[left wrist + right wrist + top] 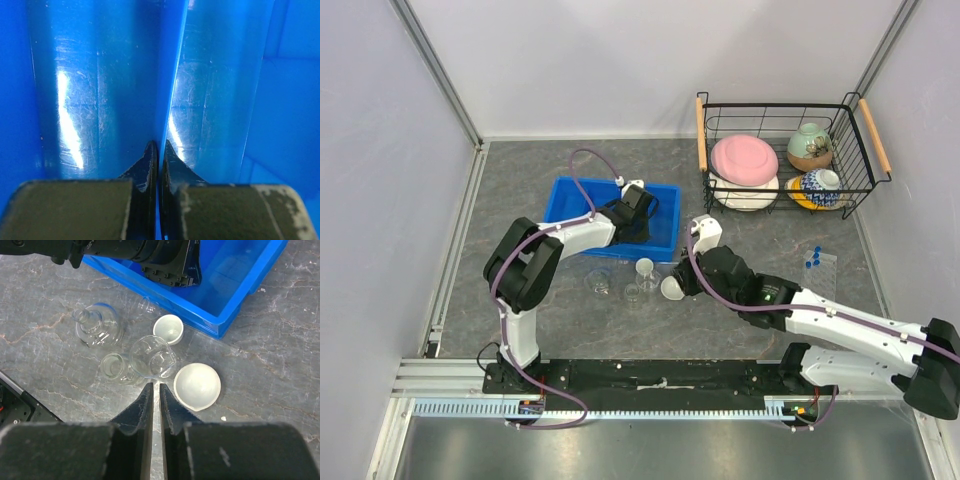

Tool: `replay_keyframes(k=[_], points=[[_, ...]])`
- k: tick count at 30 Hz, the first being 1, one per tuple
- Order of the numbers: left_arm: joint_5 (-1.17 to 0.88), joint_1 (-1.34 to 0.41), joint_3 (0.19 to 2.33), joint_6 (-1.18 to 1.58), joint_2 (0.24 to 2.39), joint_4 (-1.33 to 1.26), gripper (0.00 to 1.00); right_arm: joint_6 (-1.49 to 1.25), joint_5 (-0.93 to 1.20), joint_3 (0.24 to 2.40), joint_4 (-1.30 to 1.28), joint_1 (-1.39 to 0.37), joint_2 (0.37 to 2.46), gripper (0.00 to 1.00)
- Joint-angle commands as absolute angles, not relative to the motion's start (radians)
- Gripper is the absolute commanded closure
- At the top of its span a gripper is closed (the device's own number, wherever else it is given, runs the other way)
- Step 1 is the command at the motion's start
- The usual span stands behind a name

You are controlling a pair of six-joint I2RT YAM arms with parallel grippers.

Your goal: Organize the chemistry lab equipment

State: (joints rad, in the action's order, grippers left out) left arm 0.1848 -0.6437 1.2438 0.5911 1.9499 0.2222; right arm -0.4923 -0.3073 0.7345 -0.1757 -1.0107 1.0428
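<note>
My left gripper (640,222) is shut on the thin wall of the blue bin (572,205); in the left wrist view the blue edge (170,75) runs straight into my closed gripper (160,146). My right gripper (155,386) is shut and empty, hovering over the table just short of a clear beaker (152,357). Around it lie a smaller beaker (114,366), a glass flask (97,326), a small white dish (168,328) and a larger white dish (197,385). Blue-capped tubes with their clear rack (817,263) lie at the right.
A wire basket (860,125) at the back right holds a pink plate (744,158) and patterned bowls (810,145). The glassware cluster (633,285) sits just in front of the bin. Enclosure walls stand on three sides.
</note>
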Motion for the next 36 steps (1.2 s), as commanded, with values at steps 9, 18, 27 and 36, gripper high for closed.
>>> replay_keyframes(k=[9, 18, 27, 36], points=[[0.156, -0.756, 1.074, 0.796, 1.967, 0.204, 0.98, -0.540, -0.403, 0.732, -0.250, -1.080, 0.983, 0.86], [0.166, -0.827, 0.997, 0.828, 1.951, 0.169, 0.98, -0.571, -0.443, 0.715, -0.265, -1.124, 0.974, 0.86], [0.169, -0.877, 0.907, 0.868, 1.907, 0.118, 0.98, -0.595, -0.479, 0.713, -0.268, -1.169, 0.992, 0.86], [0.179, -0.919, 0.870, 0.884, 1.893, 0.103, 0.98, -0.617, -0.509, 0.715, -0.270, -1.200, 1.017, 0.86]])
